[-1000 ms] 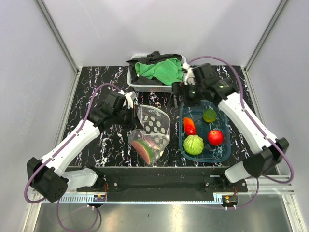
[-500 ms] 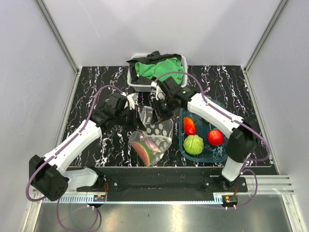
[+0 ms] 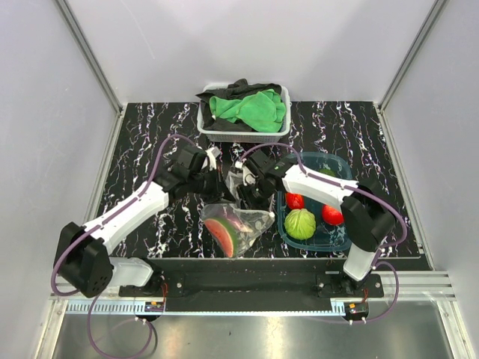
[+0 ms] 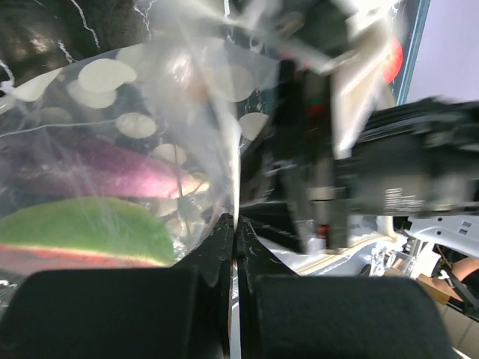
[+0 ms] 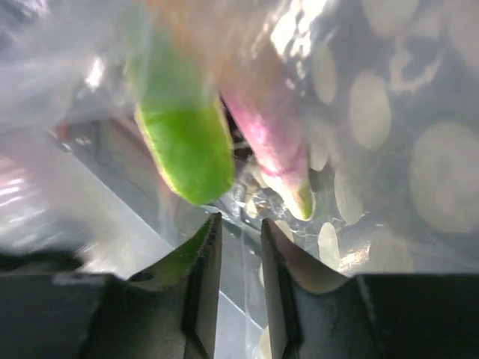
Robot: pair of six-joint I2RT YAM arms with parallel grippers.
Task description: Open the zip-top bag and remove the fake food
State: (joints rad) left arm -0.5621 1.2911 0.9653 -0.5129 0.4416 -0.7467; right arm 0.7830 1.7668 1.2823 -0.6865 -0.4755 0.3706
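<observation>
Clear, crinkly zip-top plastic bag (image 3: 251, 217) with pale dots lies near the front of the black, white-veined marble surface (image 3: 142, 142), between the two arms. It holds a red watermelon slice (image 3: 222, 232) with green rind and a pinkish-purple piece (image 4: 112, 168). At the bag's upper edge the left claw (image 4: 233, 235) is pinched tight on the film, the right claw (image 5: 238, 247) narrowly parted with nothing clamped between; just right, a translucent teal plastic tub (image 3: 340, 170) carries a green leafy ball (image 3: 300, 224) and a red round fruit (image 3: 332, 215).
</observation>
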